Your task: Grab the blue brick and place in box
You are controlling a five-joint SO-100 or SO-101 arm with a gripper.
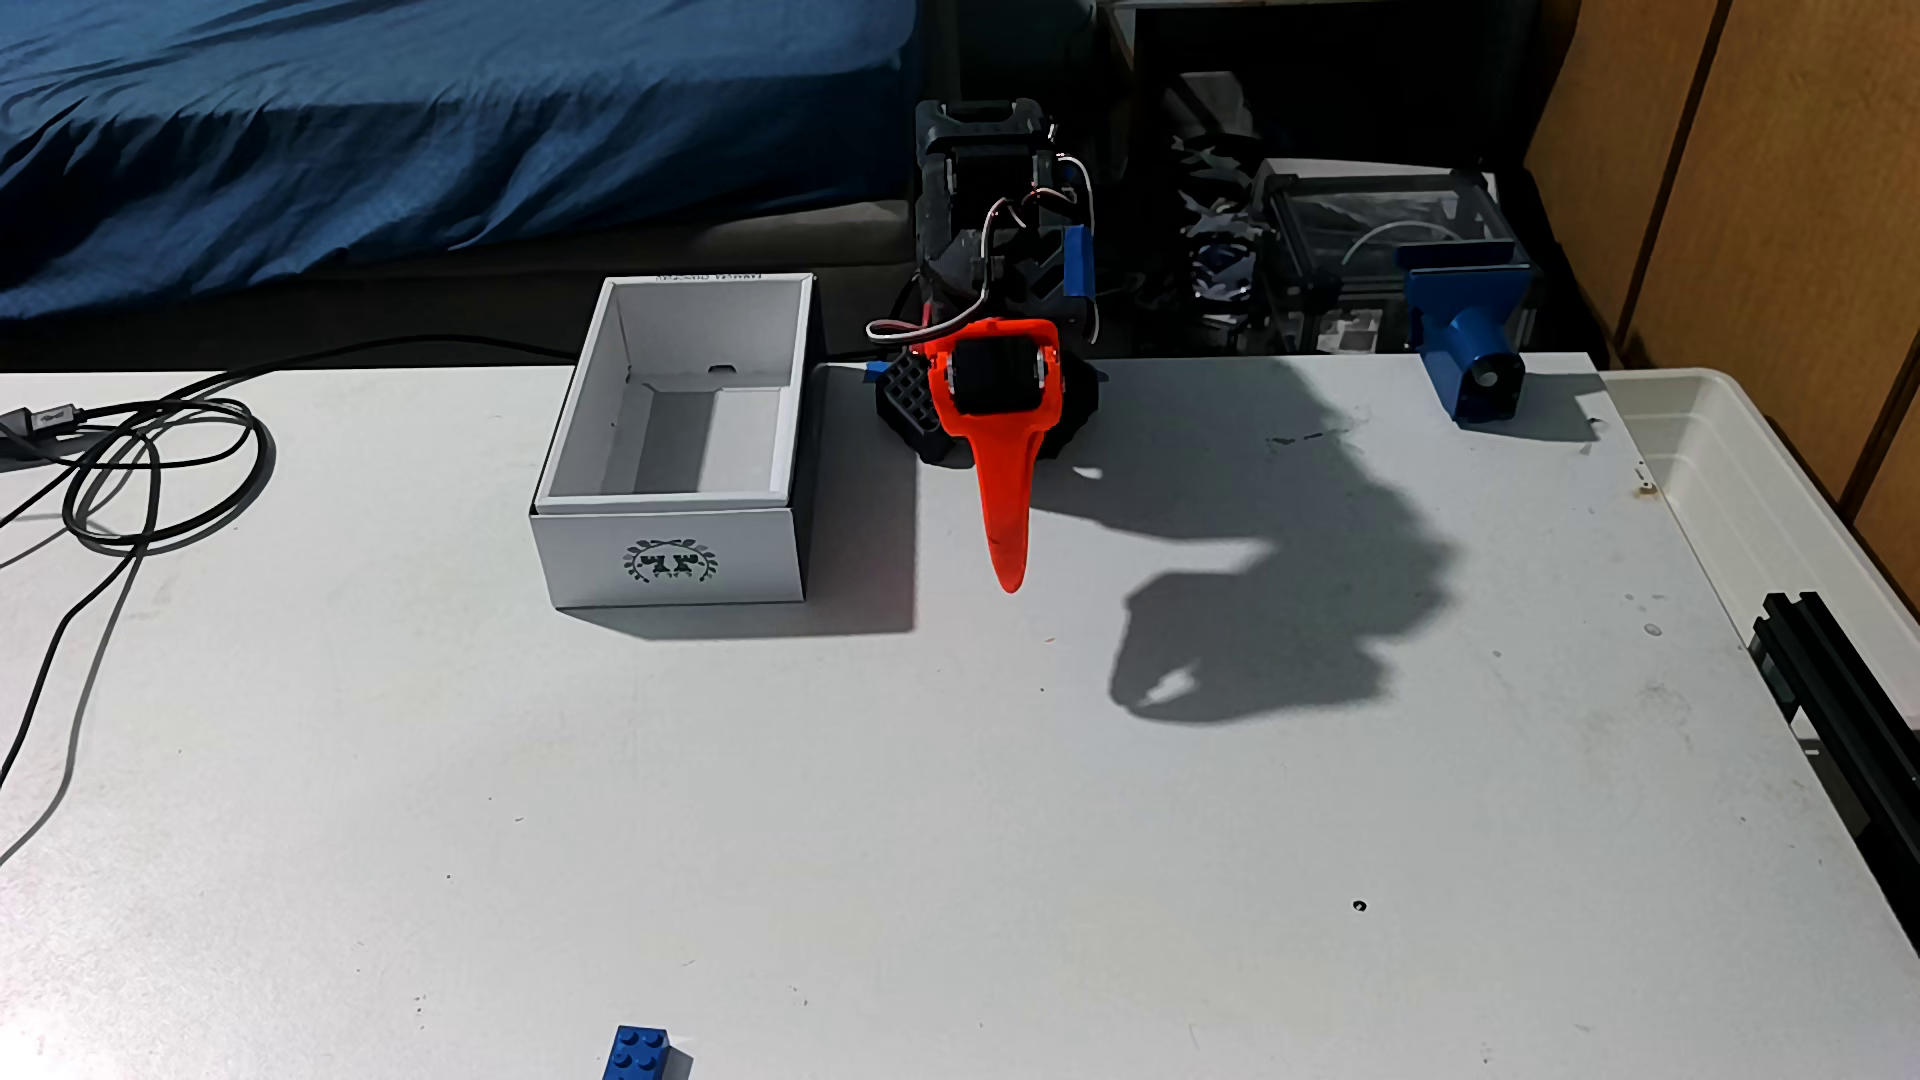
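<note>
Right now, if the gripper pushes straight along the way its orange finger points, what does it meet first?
Probably bare table. The gripper points down and toward the camera, with nothing under its tip. The box sits to its left in the fixed view; the blue brick lies much nearer the camera and left. Depth is uncertain.

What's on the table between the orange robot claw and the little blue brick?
Nothing. In the fixed view, the stretch of white table from the gripper down to the blue brick at the bottom edge is bare, apart from faint specks.

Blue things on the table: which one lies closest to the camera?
The small studded blue brick at the bottom edge; the larger blue mount stands at the far right corner.
</note>
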